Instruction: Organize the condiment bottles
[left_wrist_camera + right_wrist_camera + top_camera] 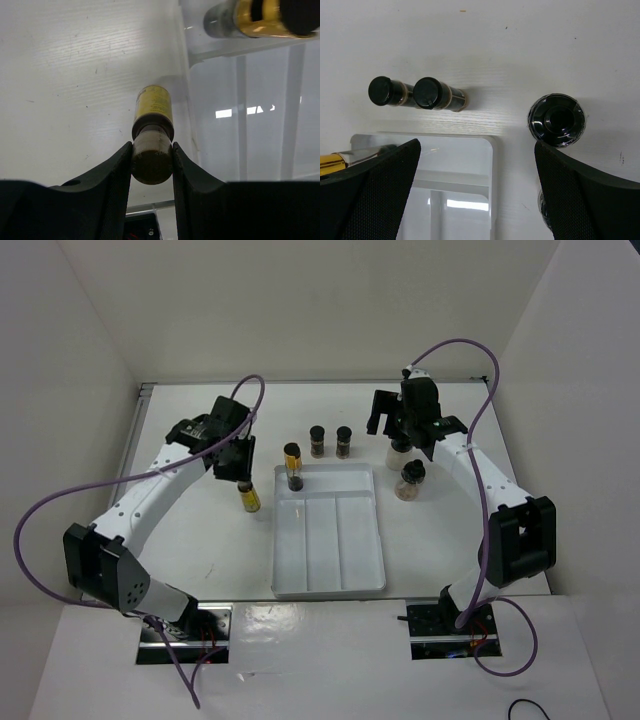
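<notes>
My left gripper is shut on the black cap of a slim yellow bottle, just left of the tray's far left corner; in the left wrist view the pads clamp the cap above its yellow body. A second yellow bottle stands in the tray's far compartment and also shows in the left wrist view. Two short dark brown bottles stand behind the tray. My right gripper is open and empty above one round clear bottle; the other round bottle stands nearer.
The white divided tray lies in the middle, with three long compartments and a cross compartment at its far end. White walls enclose the table on the left, back and right. Purple cables loop from both arms.
</notes>
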